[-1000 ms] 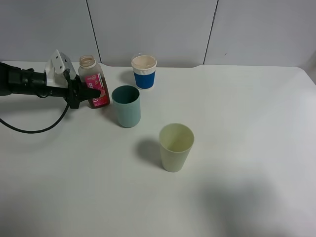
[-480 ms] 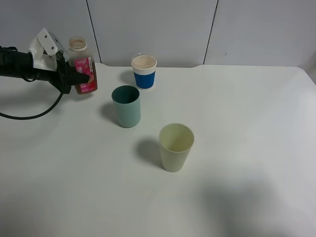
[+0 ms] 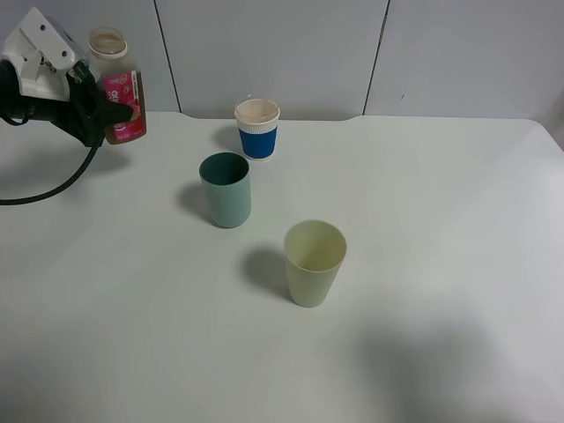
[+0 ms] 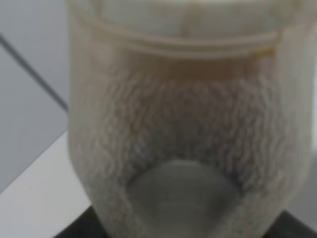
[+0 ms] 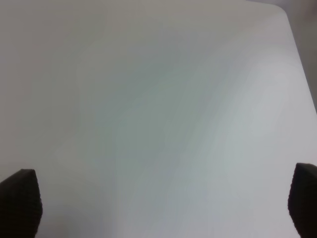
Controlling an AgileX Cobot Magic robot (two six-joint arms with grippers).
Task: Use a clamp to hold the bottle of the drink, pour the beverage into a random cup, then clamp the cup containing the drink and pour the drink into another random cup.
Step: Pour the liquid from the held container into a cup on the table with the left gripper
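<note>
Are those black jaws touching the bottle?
Touching. The high view shows the left jaws clamped on the bottle, one black finger pressed against its pink label.

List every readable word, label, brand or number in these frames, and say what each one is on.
No text can be read in any view.
On the bottle, the pink-red label has white print that is too small to read.
On the blue-sleeved paper cup, no print shows.
The teal cup and the yellow-green cup are both plain.
In the left wrist view the bottle is blurred and no text shows.
</note>
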